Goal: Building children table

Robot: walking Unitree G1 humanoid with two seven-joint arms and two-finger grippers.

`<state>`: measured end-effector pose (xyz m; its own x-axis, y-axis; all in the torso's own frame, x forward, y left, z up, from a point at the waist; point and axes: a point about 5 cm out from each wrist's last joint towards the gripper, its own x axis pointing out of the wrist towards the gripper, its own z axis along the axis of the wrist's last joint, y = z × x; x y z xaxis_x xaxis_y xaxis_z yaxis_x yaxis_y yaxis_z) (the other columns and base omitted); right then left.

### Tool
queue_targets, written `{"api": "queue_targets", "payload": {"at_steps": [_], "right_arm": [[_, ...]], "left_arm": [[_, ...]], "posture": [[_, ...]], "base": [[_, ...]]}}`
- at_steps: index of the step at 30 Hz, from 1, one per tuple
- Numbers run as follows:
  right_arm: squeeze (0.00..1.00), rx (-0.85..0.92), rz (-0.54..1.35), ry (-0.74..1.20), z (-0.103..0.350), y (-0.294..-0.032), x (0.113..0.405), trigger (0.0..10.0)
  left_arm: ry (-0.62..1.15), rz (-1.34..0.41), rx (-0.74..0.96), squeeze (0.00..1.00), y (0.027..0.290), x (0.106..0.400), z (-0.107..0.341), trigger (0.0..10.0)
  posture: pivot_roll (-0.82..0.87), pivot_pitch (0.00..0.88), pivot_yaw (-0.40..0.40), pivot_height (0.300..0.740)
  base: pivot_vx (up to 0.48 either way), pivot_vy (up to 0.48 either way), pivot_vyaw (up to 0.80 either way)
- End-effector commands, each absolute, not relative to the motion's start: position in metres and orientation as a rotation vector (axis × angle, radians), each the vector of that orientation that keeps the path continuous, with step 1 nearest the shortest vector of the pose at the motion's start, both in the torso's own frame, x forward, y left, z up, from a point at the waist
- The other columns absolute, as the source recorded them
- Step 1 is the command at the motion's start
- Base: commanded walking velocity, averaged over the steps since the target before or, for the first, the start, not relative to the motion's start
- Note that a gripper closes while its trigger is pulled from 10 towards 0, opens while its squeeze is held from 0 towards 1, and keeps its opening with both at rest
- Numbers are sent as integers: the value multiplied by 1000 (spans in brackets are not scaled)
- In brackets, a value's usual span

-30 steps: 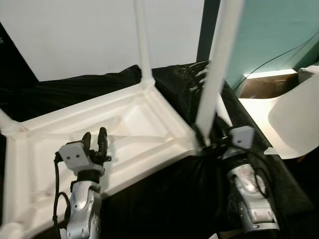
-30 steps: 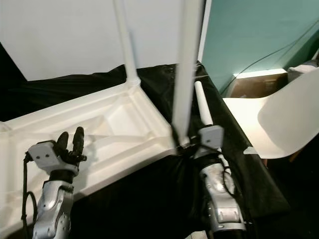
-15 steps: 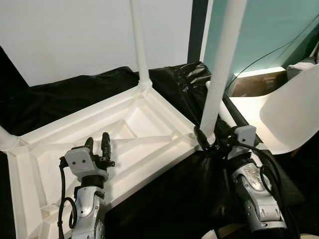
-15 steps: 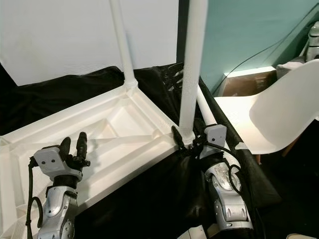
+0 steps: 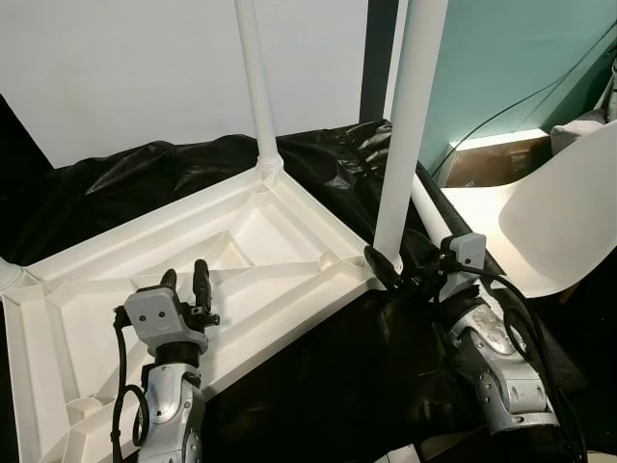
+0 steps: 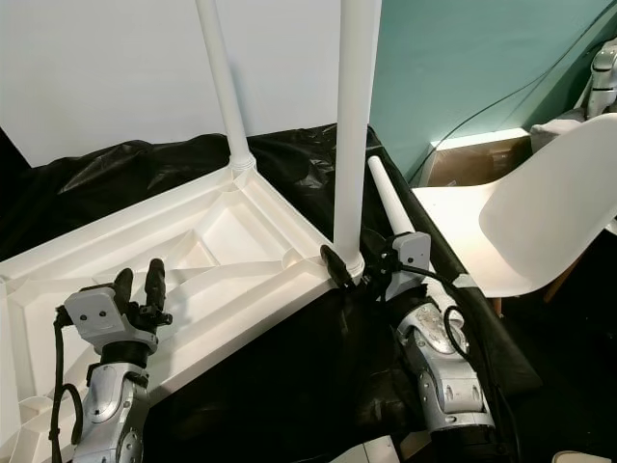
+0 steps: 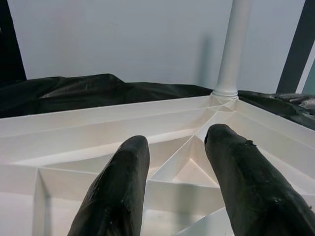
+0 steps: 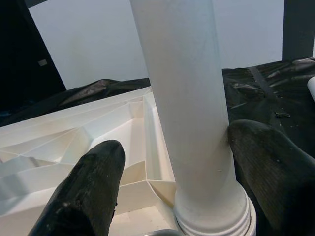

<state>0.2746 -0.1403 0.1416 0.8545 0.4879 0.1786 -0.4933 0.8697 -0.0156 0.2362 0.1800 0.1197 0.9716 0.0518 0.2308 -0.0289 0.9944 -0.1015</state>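
The white table top [image 5: 260, 236] lies upside down on a black cloth. One white leg [image 5: 253, 87] stands in its far corner, and a stub [image 5: 8, 277] shows at the left corner. A second leg [image 5: 410, 125] stands in the near right corner. My right gripper [image 5: 395, 265] is open around that leg's base; one finger [image 8: 275, 172] touches it and the other finger [image 8: 88, 191] stands apart from it. My left gripper [image 5: 185, 275] hovers open over the ribbed underside [image 7: 172, 172] with nothing between its fingers.
A loose white leg [image 6: 388, 203] lies on the cloth behind my right arm. To the right, a white chair [image 5: 559, 222] stands close beside the cloth's edge. Black cloth [image 5: 318, 367] covers the near area. A white wall and a teal wall with a cable stand behind.
The camera has shifted, so the whole scene sits a little further left. The near right leg now stands straighter in its corner. My right gripper stays at its base; the left gripper has barely moved.
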Motion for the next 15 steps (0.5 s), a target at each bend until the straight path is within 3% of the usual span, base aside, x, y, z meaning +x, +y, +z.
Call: {"api": "queue_targets", "payload": {"at_steps": [1,10,11,15], "right_arm": [[0,15,592,-213,150,-127,273,10000],[0,-44,592,-284,159,-123,268,10000],[1000,-49,544,-309,161,-126,269,10000],[1000,-44,471,-329,164,-132,268,10000]], "left_arm": [[-238,49,-91,0,180,237,119,10000],[-244,42,-88,0,180,238,119,10000],[-248,41,-87,0,179,238,120,10000],[-255,37,-85,0,178,238,121,10000]], "posture": [[33,0,47,740],[29,0,45,740],[29,0,45,740],[28,0,45,740]], "base": [[0,0,0],[0,0,0],[0,0,0],[0,0,0]]}}
